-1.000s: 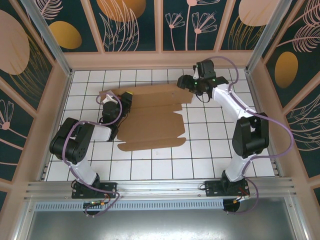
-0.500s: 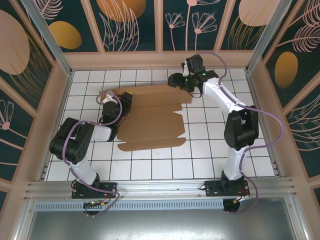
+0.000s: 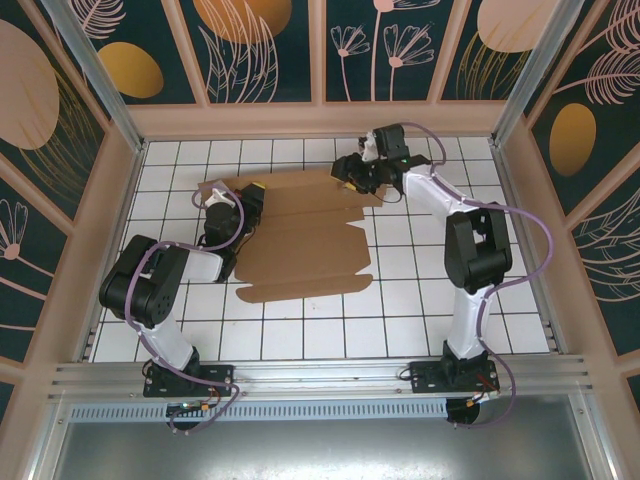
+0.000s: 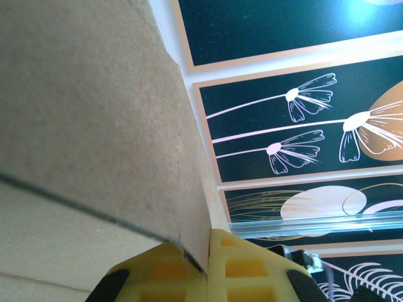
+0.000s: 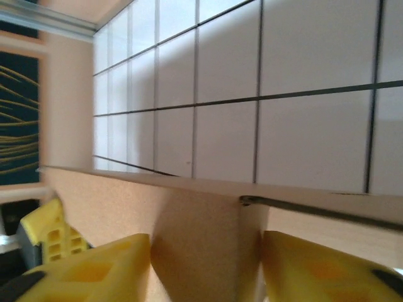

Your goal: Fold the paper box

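Top external view: the paper box (image 3: 305, 240), a flat brown die-cut sheet, lies on the white tiled tabletop (image 3: 420, 300), left of centre, with its far strip near the back wall (image 3: 320, 118).
Left pincer (image 3: 248, 198): clenched on the sheet's far left edge. The left wrist view shows the cardboard edge nipped between the yellow fingers (image 4: 245, 270).
Right pincer (image 3: 352, 172): at the sheet's far right corner. In the right wrist view its yellow fingers (image 5: 94, 270) stand parted either side of a patch of cardboard, pinching nothing I can make out.
Handling: probably light and thin, stiff across each panel but ready to bend at the scored creases. It will likely slide on the smooth tiles, and its tabs may crumple or tear if squeezed hard.
Where to hold: a plain flap edge close to a crease, away from the narrow tabs and slots, with one side pinned while the other is folded.
Edges: the right side is notched with tabs, and the near edge runs straight.
Open room: bare tiles lie to the right of the sheet and on its near side. There is little room between its far edge and the back wall.
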Controlling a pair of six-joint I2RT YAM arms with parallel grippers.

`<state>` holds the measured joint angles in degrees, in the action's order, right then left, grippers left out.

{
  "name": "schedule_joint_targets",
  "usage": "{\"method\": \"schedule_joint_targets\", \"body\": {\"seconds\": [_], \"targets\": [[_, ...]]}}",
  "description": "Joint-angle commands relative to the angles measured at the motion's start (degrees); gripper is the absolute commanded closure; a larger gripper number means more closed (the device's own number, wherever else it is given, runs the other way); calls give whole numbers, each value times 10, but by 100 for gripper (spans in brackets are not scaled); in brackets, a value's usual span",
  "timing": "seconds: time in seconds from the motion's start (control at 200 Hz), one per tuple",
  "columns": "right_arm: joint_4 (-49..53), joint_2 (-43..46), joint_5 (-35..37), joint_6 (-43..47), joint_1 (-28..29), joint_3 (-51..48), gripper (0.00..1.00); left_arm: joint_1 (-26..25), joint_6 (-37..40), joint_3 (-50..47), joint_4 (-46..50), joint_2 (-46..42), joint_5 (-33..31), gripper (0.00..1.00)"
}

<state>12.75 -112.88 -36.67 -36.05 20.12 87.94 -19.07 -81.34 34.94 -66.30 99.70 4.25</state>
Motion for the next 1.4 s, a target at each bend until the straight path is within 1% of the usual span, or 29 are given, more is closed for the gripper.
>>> {"method": "schedule_joint_targets", "body": {"seconds": [0.0, 0.1, 0.16, 0.325, 0.35, 0.365, 0.415, 0.445, 0.465, 0.5, 0.545, 0.626, 0.726, 0.791, 0.876, 0.976, 1.066, 1.231, 1.391], "targets": [[-133, 15, -101, -100, -10, -60, 62, -4, 3, -3, 37, 20, 26, 96], [-189, 21, -116, -132, -16, -94, 74, -4, 3, -3, 37, 20, 26, 96], [-211, 23, -121, -143, -18, -108, 79, -4, 3, -4, 37, 18, 24, 96], [-229, 34, -116, -150, -27, -128, 80, -3, 4, -3, 42, 16, 22, 96], [-225, 36, -111, -145, -30, -130, 79, -3, 5, -3, 43, 15, 21, 96], [-217, 39, -105, -140, -31, -129, 75, -3, 5, -3, 44, 14, 20, 96], [-162, 52, -67, -99, -36, -117, 57, -3, 7, -2, 49, 13, 18, 96], [-123, 65, -36, -66, -37, -109, 49, -3, 7, -1, 54, 12, 16, 95], [-104, 75, -13, -47, -36, -108, 46, -3, 8, 0, 57, 11, 16, 95], [-78, 95, 22, -20, -37, -111, 43, -4, 8, 2, 60, 11, 14, 93], [-59, 123, 64, 4, -36, -128, 42, -3, 8, 4, 63, 10, 14, 92], [-47, 168, 131, 33, -36, -172, 43, -3, 8, 10, 70, 9, 14, 91], [-54, 204, 180, 57, -35, -235, 49, -3, 8, 23, 91, 6, 9, 91], [-65, 209, 187, 68, -32, -271, 52, -3, 9, 32, 104, 3, 8, 92], [-74, 192, 190, 82, -25, -299, 53, -3, 7, 45, 117, 3, 9, 92], [-76, 153, 192, 97, -15, -301, 51, -3, 7, 63, 133, 9, 14, 93], [-77, 114, 192, 101, -11, -287, 49, -2, 5, 72, 143, 12, 11, 93], [-70, 51, 220, 113, -11, -243, 42, 2, -8, 87, 151, 29, 23, 93], [-71, 11, 238, 124, -11, -206, 36, 2, -10, 95, 151, 35, 29, 95]]}}
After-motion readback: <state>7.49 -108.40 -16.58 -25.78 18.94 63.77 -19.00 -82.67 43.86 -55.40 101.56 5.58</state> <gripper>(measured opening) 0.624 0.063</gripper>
